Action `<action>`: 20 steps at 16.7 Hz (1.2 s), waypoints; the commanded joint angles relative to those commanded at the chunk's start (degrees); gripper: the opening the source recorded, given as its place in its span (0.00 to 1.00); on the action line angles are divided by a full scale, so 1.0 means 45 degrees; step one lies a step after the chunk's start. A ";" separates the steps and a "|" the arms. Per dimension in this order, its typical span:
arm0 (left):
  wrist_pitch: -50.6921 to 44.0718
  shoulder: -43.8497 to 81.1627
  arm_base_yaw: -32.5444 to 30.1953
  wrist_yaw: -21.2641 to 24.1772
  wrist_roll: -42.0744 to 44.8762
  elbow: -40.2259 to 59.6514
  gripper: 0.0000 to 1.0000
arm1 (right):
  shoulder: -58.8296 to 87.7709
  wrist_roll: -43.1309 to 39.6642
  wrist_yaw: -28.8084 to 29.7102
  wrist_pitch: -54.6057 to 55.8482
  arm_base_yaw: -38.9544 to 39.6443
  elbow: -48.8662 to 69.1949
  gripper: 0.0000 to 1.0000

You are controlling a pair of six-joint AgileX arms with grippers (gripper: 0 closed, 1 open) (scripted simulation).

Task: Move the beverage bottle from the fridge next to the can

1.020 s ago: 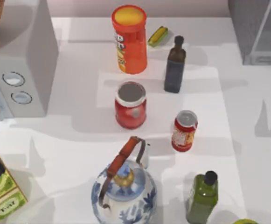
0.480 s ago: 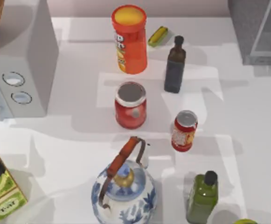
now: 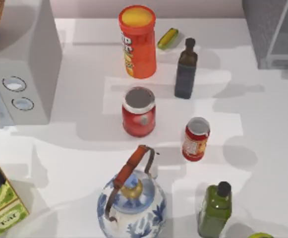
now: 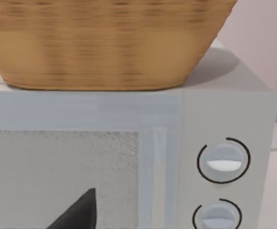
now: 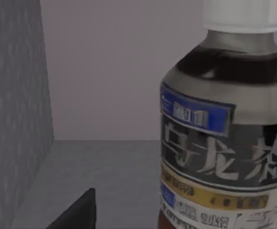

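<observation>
Shadows have shifted across the surface [image 3: 262, 163] near the can [image 3: 196, 139]. Beverage bottle [image 5: 224, 138] stands inside the fridge [image 3: 272, 29]; right tool's grip cannot be told.

Dark grey, wedge-shaped fingertip [image 4: 76, 212] in each wrist view

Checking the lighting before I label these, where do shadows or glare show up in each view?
Top view: soft grey shadows fall across the white table, one round patch right of the can. Right wrist view: the beverage bottle shows pale glare inside the dim fridge. Left wrist view: evenly lit.
</observation>
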 joint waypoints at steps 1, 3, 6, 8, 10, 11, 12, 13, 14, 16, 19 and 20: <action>0.0000 0.0000 0.0000 0.0000 0.0000 0.0000 1.00 | 0.0205 0.0007 -0.0054 0.0003 -0.0032 0.0057 1.00; 0.0000 0.0000 0.0000 0.0000 0.0000 0.0000 1.00 | 0.0282 0.0010 -0.0075 -0.0001 -0.0044 0.0079 1.00; 0.0000 0.0000 0.0000 0.0000 0.0000 0.0000 1.00 | 0.0261 0.0005 -0.0055 -0.0019 0.0023 0.0015 1.00; 0.0000 0.0000 0.0000 0.0000 0.0000 0.0000 1.00 | 0.0366 0.0005 -0.0027 -0.0087 0.0026 0.0220 1.00; 0.0000 0.0000 0.0000 0.0000 0.0000 0.0000 1.00 | 0.0711 0.0005 0.0035 -0.0338 0.0062 0.0842 1.00; 0.0000 0.0000 0.0000 0.0000 0.0000 0.0000 1.00 | 0.0941 0.0004 0.0072 -0.0516 0.0092 0.1251 1.00; 0.0000 0.0000 0.0000 0.0000 0.0000 0.0000 1.00 | 0.1189 0.0003 0.0111 -0.0714 0.0126 0.1697 1.00; 0.0000 0.0000 0.0000 0.0000 0.0000 0.0000 1.00 | 0.1442 0.0001 0.0150 -0.0920 0.0163 0.2156 1.00; 0.0000 0.0000 0.0000 0.0000 0.0000 0.0000 1.00 | 0.1683 -0.0001 0.0189 -0.1124 0.0199 0.2603 1.00; 0.0000 0.0000 0.0000 0.0000 0.0000 0.0000 1.00 | 0.2080 -0.0006 0.0255 -0.1471 0.0262 0.3349 1.00; 0.0000 0.0000 0.0000 0.0000 0.0000 0.0000 1.00 | 0.2262 -0.0008 0.0289 -0.1643 0.0293 0.3694 1.00; 0.0000 0.0000 0.0000 0.0000 0.0000 0.0000 1.00 | 0.2262 -0.0008 0.0289 -0.1643 0.0293 0.3694 1.00</action>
